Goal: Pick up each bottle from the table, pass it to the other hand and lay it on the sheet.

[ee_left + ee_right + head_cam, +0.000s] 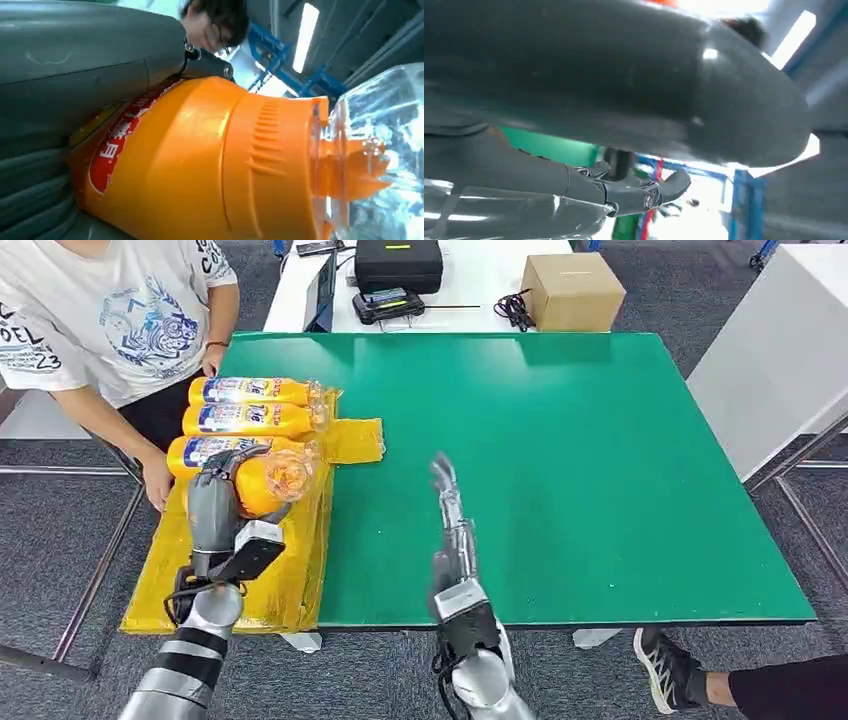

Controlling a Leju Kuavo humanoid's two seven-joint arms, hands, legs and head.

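The left hand [222, 502] is gripping an orange bottle [262, 483] over the yellow sheet [245, 585] at the left edge of the green table [560, 470], its fingers wrapping round the bottle's body. The held bottle is tilted, its clear cap [291, 474] end raised towards the head camera, just near of a row of three more orange bottles with blue-and-white labels. Those three are lying on their sides on the sheet, side by side: the far bottle [255, 391], the middle bottle [255, 419] and the nearest bottle [225, 449], which is sitting right against the held one. In the left wrist view the held bottle's orange shoulder [210, 165] and red label are showing beside the grey hand.

The right hand [450, 515] is reaching out over the near middle of the table, fingers straight and apart, holding nothing.

A person in a white printed T-shirt [110, 315] is sitting at the far left, one hand [155, 485] resting beside the sheet. A cardboard box [572, 290] and a black case [398, 264] are sitting on the white table beyond
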